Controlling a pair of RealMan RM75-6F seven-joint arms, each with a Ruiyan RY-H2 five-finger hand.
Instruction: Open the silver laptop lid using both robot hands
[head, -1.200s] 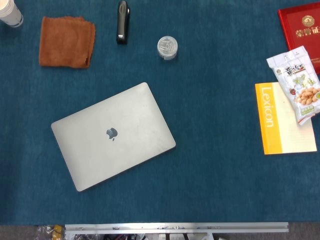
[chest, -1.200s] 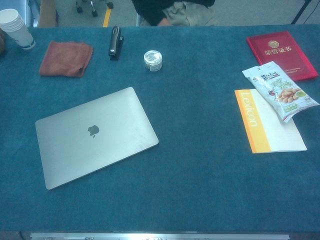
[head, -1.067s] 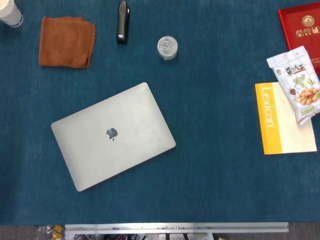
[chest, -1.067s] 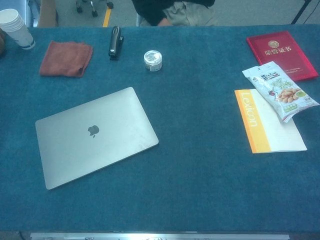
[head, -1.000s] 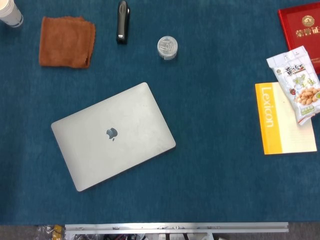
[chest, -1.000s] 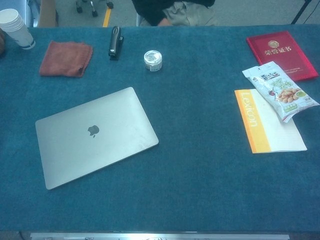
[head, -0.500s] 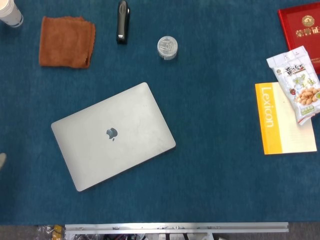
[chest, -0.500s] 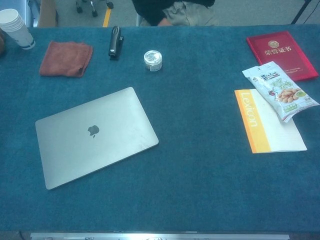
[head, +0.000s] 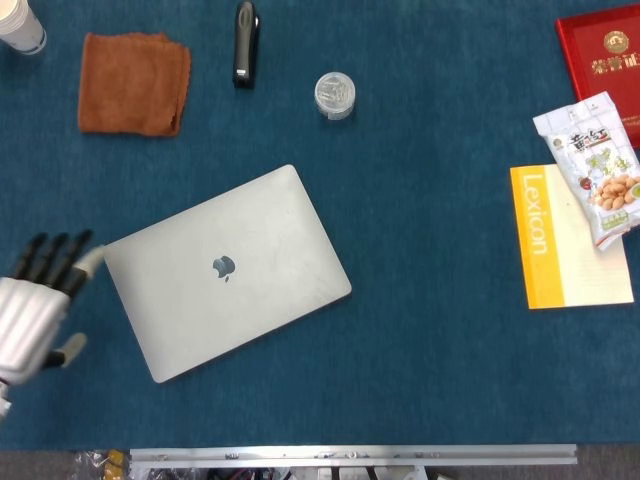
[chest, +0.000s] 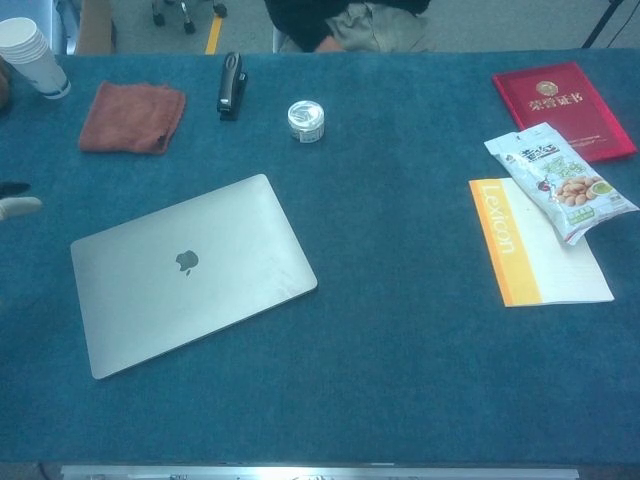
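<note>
While the silver laptop (head: 226, 272) is lying shut and skewed on the blue table (head: 430, 330), left of centre, the main risk is sitting in the approach. The lid is thin and flush with the base, so fingertips coming at a corner rather than the front edge are likely just pushing the whole machine across the cloth. With only one hand present, nothing is bracing the base, so a lift could drag it. The left hand (head: 35, 305) is hanging at the far-left edge of the head view, just beside the laptop's left corner. Its dark fingers (head: 55, 255) are extended, pointing away from the robot and gripping nothing; actual contact with the corner is hard to judge here. The right hand is not showing in either view.
</note>
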